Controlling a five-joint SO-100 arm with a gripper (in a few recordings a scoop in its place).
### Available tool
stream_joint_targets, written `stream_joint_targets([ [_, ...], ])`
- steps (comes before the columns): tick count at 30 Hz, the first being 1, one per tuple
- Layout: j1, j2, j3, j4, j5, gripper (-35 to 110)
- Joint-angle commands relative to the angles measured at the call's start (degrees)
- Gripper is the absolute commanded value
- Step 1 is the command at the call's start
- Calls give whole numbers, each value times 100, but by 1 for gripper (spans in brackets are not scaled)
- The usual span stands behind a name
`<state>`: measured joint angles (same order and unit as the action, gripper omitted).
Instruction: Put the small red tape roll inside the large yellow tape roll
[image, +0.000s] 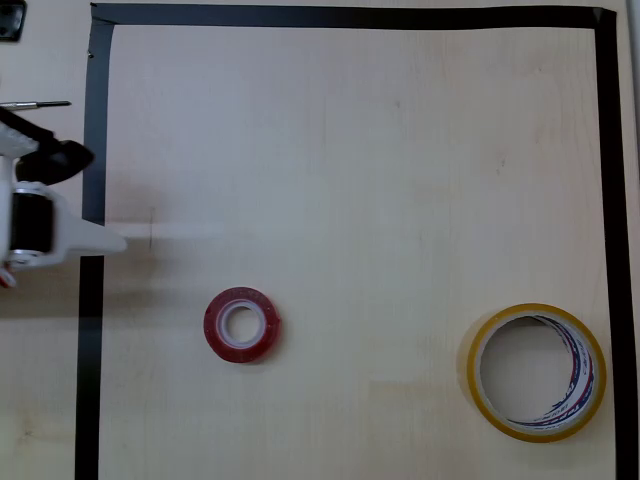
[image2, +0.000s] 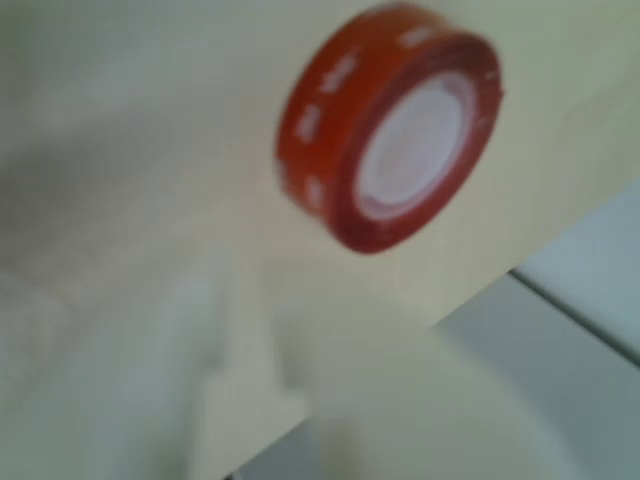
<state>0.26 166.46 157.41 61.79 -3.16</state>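
The small red tape roll (image: 242, 324) lies flat left of centre on the pale table in the overhead view, white core up. In the wrist view the red roll (image2: 390, 140) shows blurred near the top. The large yellow tape roll (image: 536, 372) lies flat at the lower right, its striped inner core showing. My gripper (image: 108, 200) is at the left edge, over the black tape border, up and left of the red roll and well apart from it. Its white finger (image: 100, 241) and black finger (image: 70, 160) stand spread, with nothing between them.
A black tape border (image: 350, 16) frames the work area along the top, left and right. A thin screwdriver-like tool (image: 35, 103) lies outside the border at the upper left. Bare tabletop (image: 370, 200) spans the space between the two rolls.
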Motion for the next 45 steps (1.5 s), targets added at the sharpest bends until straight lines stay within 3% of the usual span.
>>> stream_joint_targets([
  [1, 202, -2953, -1934, -369, -70, 0],
  [5, 264, -5027, -3287, -360, -70, 0],
  [10, 264, -5695, -3727, -589, -114, 0],
  [25, 1160, -6205, -3771, -984, -114, 0],
  [45, 879, -7022, -3595, -1424, 114, 10],
])
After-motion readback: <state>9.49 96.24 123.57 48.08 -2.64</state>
